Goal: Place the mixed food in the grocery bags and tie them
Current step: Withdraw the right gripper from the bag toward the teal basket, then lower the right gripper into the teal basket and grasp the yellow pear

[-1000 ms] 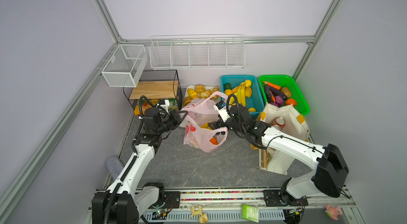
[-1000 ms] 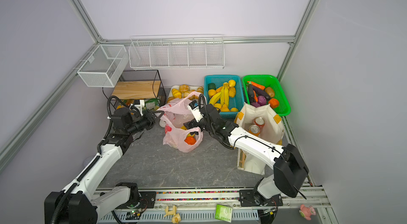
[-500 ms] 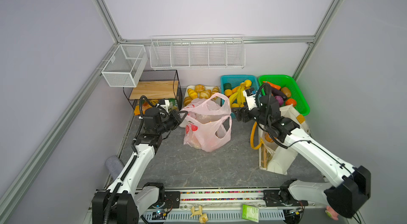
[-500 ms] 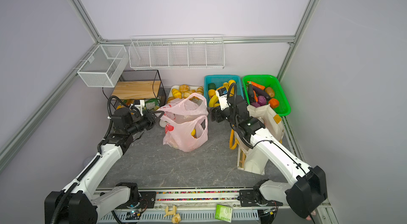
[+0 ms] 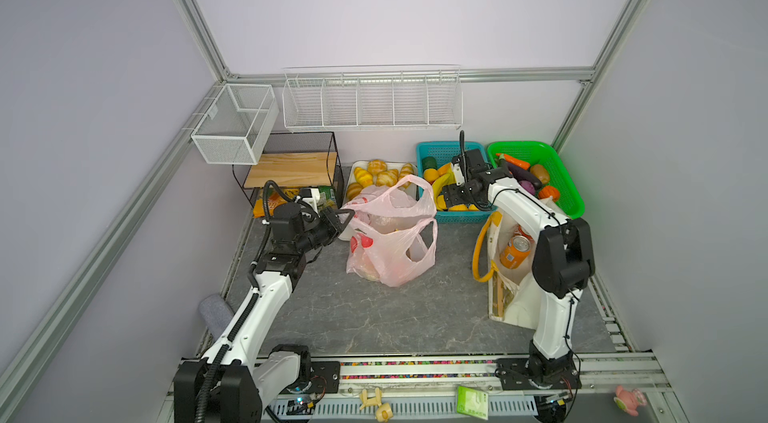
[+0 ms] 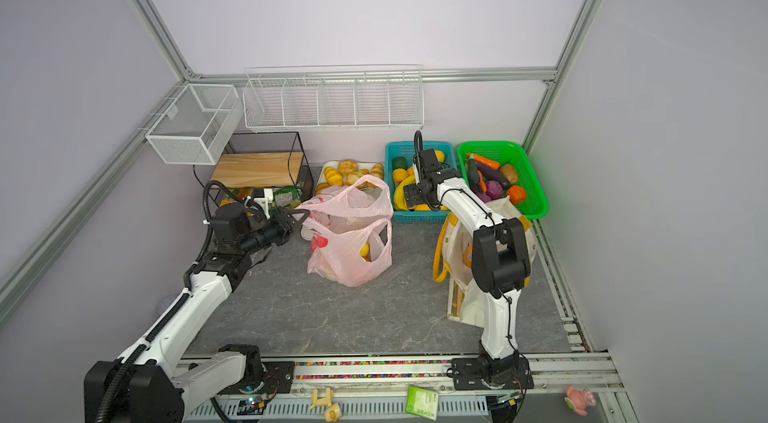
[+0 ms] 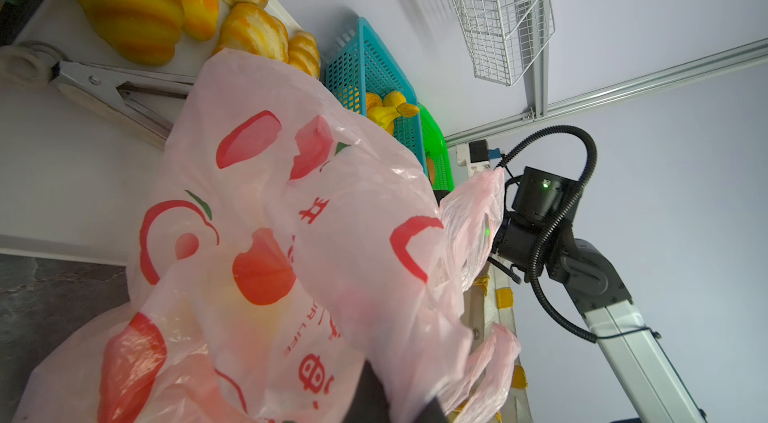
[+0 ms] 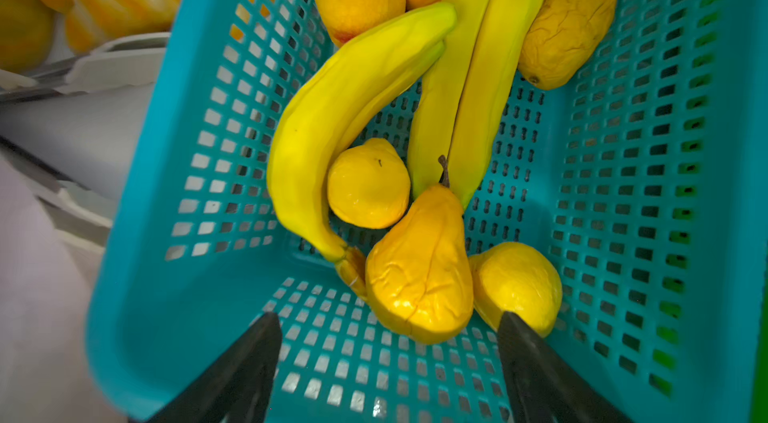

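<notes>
In both top views your left gripper [image 5: 347, 215] is clamping closed on the rim of the pink bag [image 5: 395, 242], and your right gripper [image 5: 446, 195] is hanging over the teal basket [image 5: 432, 148], beside the canvas tote [image 5: 509, 304] holding an orange soda can [image 5: 514, 251]. In the left wrist view the pink bag [image 7: 332, 234] is filling the frame. In the right wrist view your right gripper [image 8: 386, 317] is gaping wide over the pear [image 8: 419, 275], bananas [image 8: 345, 109] lying beyond.

Left arm [image 5: 266, 304] stretches forward and low, wrist level, its jaws pinched tight on the rim of the pink bag [image 5: 395, 246] just ahead of them. Right arm [image 5: 521, 202] stands with its elbow high behind its jaws, wrist tipped down, jaws spread wide with nothing between them.
</notes>
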Controlling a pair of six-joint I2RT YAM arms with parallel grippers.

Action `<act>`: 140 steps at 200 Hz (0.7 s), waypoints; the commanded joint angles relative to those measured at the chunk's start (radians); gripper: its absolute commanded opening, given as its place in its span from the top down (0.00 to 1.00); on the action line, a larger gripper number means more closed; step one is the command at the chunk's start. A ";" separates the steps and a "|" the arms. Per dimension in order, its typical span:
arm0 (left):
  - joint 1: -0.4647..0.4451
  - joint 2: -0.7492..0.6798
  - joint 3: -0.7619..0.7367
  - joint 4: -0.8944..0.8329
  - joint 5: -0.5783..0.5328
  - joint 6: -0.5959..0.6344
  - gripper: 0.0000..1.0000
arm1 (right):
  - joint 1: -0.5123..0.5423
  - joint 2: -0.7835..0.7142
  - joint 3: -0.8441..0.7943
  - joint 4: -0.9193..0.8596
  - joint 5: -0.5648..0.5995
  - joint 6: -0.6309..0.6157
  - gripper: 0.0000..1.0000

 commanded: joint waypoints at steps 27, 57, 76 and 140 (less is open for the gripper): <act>-0.006 0.008 0.003 0.012 -0.002 0.002 1.00 | -0.018 0.182 0.231 -0.263 0.065 -0.052 0.15; -0.006 0.003 -0.002 0.013 -0.004 0.003 1.00 | -0.023 0.266 0.324 -0.339 0.075 -0.057 0.15; -0.006 -0.002 -0.005 0.012 -0.006 0.007 1.00 | -0.026 0.298 0.354 -0.361 0.060 -0.058 0.14; -0.006 -0.004 -0.009 0.013 -0.007 0.007 1.00 | -0.044 0.346 0.352 -0.372 0.022 -0.061 0.15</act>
